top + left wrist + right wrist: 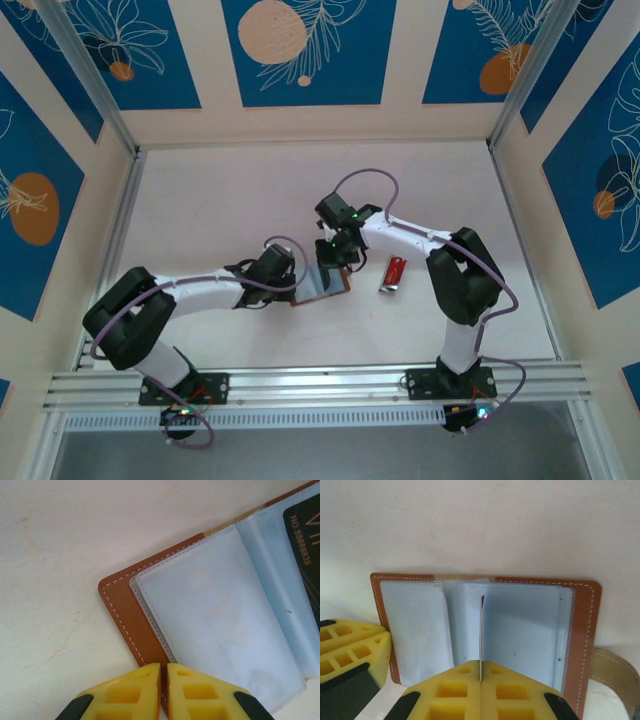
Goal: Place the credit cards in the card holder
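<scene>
Yellow plastic jaws on the left gripper (163, 669) sit slightly open right on the near brown edge of the small reddish-brown leather-look folding card holder (125, 611), and it looks like they haven't got the cover pinched yet. The card holder lies flat and wide open on the pale cream surface (220, 210), about mid-table between the two arms, with its cloudy grey-blue plastic sleeves (215, 615) facing up.

Right gripper (480, 668) is over the same spot from the other side. Its jaws are clamped on a thin pale-edged plastic card (481, 625) that stands on edge straight over the holder's fold. Can't tell if the card's far tip is actually inside a sleeve.

From the left wrist, a dark card (306, 540) with gold number print shows at the far sleeve. It could be the same one, hard to say. A tan strap (615, 672) pokes out past one cover.

Off to the right of the holder, not touching it, a red card (396, 268) lies flat on the surface. Beyond all that stand blue and cream wall panels (300, 50) with orange circles.
</scene>
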